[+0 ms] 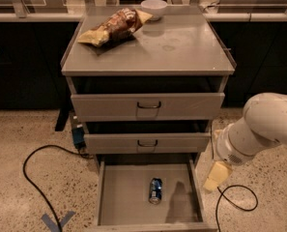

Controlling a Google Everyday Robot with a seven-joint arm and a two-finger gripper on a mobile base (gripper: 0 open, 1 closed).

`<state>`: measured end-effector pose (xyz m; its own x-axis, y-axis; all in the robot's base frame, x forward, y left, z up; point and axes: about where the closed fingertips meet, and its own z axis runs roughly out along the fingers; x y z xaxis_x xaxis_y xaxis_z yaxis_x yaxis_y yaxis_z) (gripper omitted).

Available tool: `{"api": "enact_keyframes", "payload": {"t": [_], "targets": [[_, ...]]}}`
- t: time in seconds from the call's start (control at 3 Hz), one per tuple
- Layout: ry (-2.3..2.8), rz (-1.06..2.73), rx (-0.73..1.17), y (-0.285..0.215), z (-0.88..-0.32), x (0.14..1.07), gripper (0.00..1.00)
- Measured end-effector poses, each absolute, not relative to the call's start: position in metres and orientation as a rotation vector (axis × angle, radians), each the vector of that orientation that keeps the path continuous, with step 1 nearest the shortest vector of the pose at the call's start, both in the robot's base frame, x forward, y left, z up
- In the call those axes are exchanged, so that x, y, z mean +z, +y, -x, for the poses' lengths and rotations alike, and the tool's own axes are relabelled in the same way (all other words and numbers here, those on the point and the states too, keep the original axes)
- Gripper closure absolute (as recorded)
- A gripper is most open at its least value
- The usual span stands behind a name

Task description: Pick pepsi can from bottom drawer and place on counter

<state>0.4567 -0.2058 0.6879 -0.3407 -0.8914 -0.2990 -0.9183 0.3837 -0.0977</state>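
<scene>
Chip bag (115, 27) beside white bowl (154, 7) (upright).

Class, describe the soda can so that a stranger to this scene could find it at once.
Find the grey metal cabinet, then its open bottom drawer, beside the robot's gripper. The pepsi can lies on the drawer floor: small, dark blue, the only thing inside.

The gripper (213, 180) is hanging just right of the bottom drawer (123, 197), with its arm (268, 124) running off the right edge. The lower edge is cropping the drawer's front, and the pepsi can (155, 190) is showing markings too small to read.
</scene>
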Motion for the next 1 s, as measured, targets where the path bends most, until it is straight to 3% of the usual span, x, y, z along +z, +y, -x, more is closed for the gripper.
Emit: {"api": "enact_keyframes", "payload": {"t": [1.0], "targets": [[2.596,1.173,0.314,-0.182,-0.448,0.586,0.00]]}}
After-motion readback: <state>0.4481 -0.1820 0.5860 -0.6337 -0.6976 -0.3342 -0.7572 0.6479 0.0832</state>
